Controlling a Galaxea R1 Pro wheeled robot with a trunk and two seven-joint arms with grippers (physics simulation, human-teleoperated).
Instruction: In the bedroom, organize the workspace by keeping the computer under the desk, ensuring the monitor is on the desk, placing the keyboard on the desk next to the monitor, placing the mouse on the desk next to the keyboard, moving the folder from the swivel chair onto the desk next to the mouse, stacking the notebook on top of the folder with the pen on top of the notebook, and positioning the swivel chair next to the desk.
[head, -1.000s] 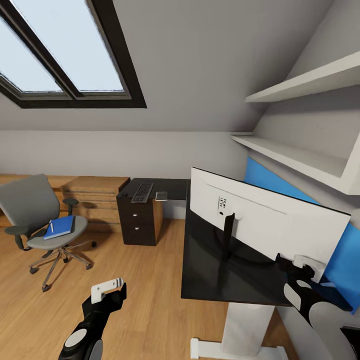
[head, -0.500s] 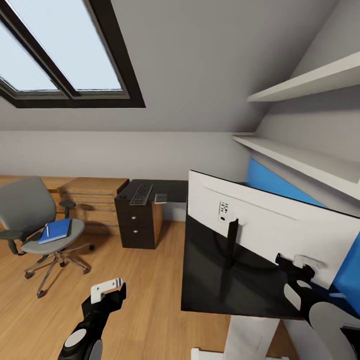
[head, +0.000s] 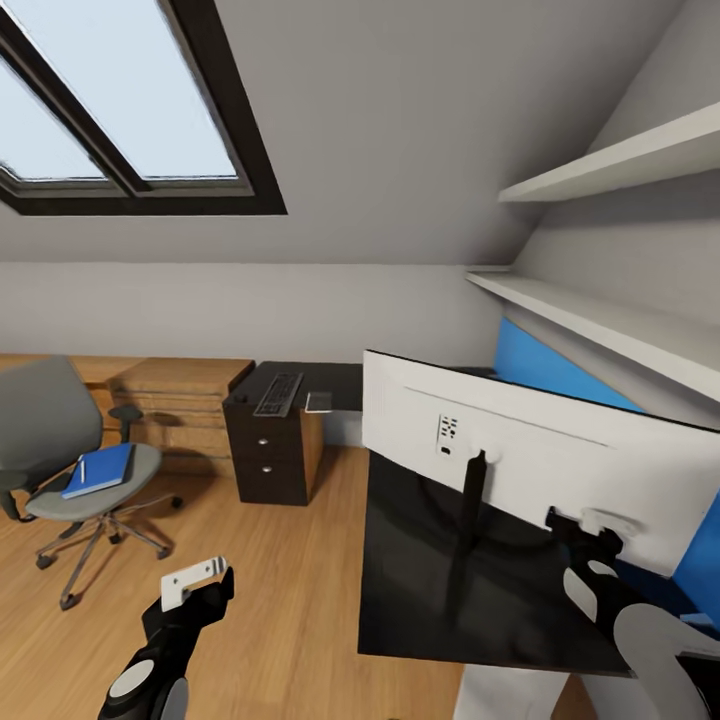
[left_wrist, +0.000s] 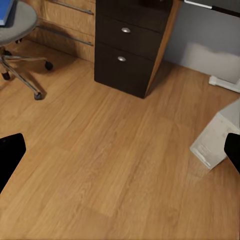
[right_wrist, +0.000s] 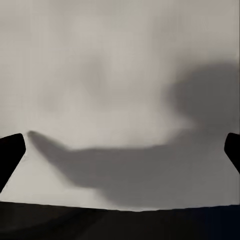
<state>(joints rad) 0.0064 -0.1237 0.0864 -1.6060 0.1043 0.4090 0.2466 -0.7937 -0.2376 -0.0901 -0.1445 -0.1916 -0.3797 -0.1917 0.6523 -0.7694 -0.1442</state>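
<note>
**Right claw at monitor back, left claw idle**

My left claw (head: 192, 585) hangs spread over the floor. My right claw (head: 585, 528) is spread against the monitor (head: 520, 445) on the table (head: 420, 560). Farther: folder (head: 98, 470) on swivel chair (head: 60, 440); keyboard (head: 279, 393) on the table's far wing.

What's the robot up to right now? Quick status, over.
Right gripper open against monitor back, on desk. Left gripper open, empty, over floor. Folder on swivel chair. Nothing blocking.
</note>
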